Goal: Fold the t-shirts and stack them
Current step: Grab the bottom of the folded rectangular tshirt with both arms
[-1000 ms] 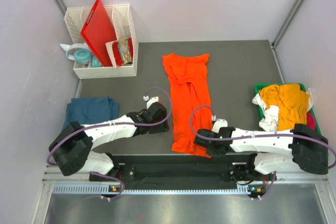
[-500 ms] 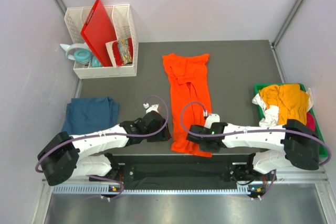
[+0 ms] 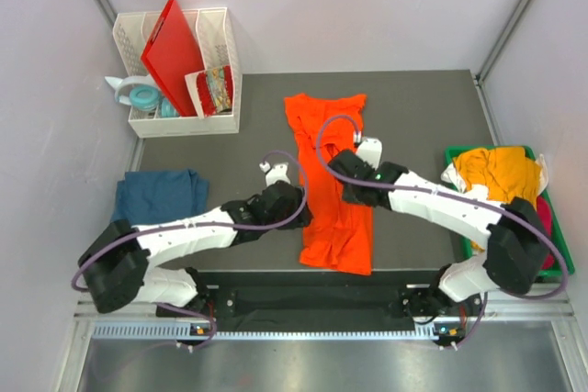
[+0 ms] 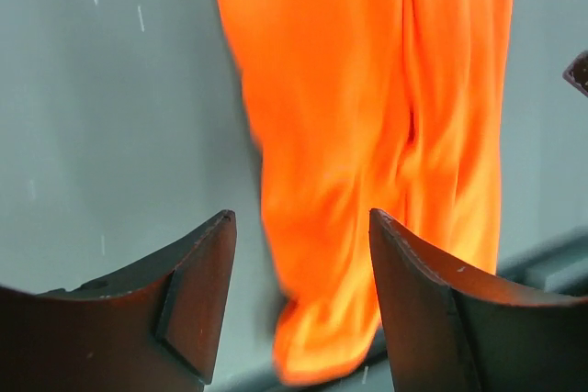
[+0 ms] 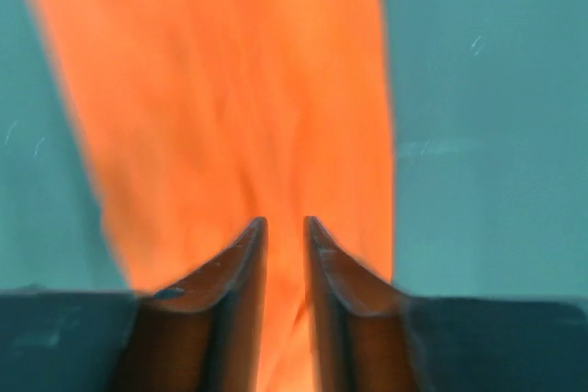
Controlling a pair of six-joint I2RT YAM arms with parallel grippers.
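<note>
A bright orange t-shirt (image 3: 331,135) lies lengthwise down the middle of the table. It also fills the left wrist view (image 4: 367,117) and the right wrist view (image 5: 220,89). My left gripper (image 3: 296,197) is open at the shirt's left edge, near its lower half, and the cloth lies just beyond the jaws (image 4: 303,227). My right gripper (image 3: 338,168) is over the middle of the shirt, its jaws almost together with only a thin gap (image 5: 285,227); I see no cloth pinched. A dark teal-blue t-shirt (image 3: 158,196) lies folded at the left.
A green bin (image 3: 559,227) at the right edge holds a pile of mustard-yellow (image 3: 501,181) and white shirts. A white rack (image 3: 225,34) at the back left holds a red board (image 3: 175,52) and small items. The table's near edge runs just below the orange shirt's hem.
My right gripper has moved from the orange shirt's near hem up to its middle. My left gripper has shifted a little toward the shirt's left edge. The shirt's lower end looks about as wide as before.
</note>
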